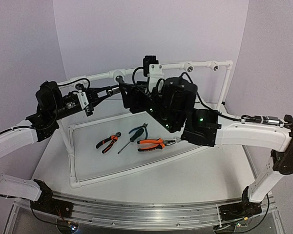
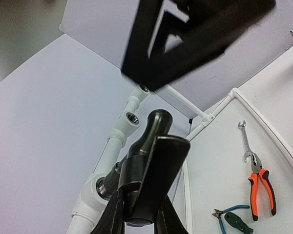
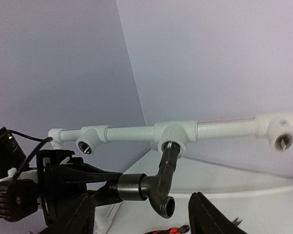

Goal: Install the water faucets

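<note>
While the desk (image 1: 200,170) below me carries the white pipe frame (image 1: 223,90) and a scatter of hand tools, the work itself sits up on the frame's top rail (image 3: 224,129), where both of my arms meet. My right arm (image 1: 249,134) reaches in from the right and my left arm (image 1: 10,141) from the left. Down on the desk lie the big orange pliers (image 1: 151,144), a smaller orange pair (image 1: 106,142) and the teal cutters (image 2: 232,210), and neither arm is touching any of them. The tap (image 3: 161,183) is at a tee socket (image 3: 178,135) on the rail. Its stem hangs from the mouth of that socket, then bends, and its longer part runs level toward my left arm. My left fingers (image 2: 162,222) are closed on that level part, so the left arm is the nearer one and the one that has it. My right fingers (image 3: 210,214) stand wide apart and hold nothing. The tap's bend lies just ahead of them, in line with the gap and a little above. I judge the coming move to be a turn about the socket's axis, so the stem, not the level part, is the line that counts. How deep it is screwed in I cannot tell.
</note>
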`<state>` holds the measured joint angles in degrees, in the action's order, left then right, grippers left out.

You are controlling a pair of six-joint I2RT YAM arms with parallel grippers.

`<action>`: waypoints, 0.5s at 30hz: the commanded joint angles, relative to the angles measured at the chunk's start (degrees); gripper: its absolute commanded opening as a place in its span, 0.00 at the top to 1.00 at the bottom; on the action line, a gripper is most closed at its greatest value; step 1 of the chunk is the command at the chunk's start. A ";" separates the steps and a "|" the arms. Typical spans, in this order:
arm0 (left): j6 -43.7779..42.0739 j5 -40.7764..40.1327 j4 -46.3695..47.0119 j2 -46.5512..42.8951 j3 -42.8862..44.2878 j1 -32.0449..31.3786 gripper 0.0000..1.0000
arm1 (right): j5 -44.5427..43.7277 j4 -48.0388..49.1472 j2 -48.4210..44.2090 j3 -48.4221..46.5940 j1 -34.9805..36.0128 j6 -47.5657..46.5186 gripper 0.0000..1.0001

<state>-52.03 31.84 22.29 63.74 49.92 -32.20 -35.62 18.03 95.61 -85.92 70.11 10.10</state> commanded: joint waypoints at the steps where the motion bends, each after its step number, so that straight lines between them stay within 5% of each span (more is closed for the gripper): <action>1: 2.14 -6.00 -3.86 0.93 2.87 2.51 1.00 | 2.74 -1.69 -7.95 0.98 0.55 -25.45 0.29; 7: 2.50 -5.90 -4.40 1.21 3.60 2.98 1.00 | 6.38 -16.36 -7.44 -3.08 0.48 -54.07 0.26; 15: 2.61 -5.83 -5.33 0.83 4.08 3.76 1.00 | 9.28 -19.76 -1.64 -7.78 0.36 -85.29 0.18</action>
<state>-50.83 31.28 18.94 64.12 51.68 -30.25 -28.61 1.01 90.33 -88.85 70.43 -53.88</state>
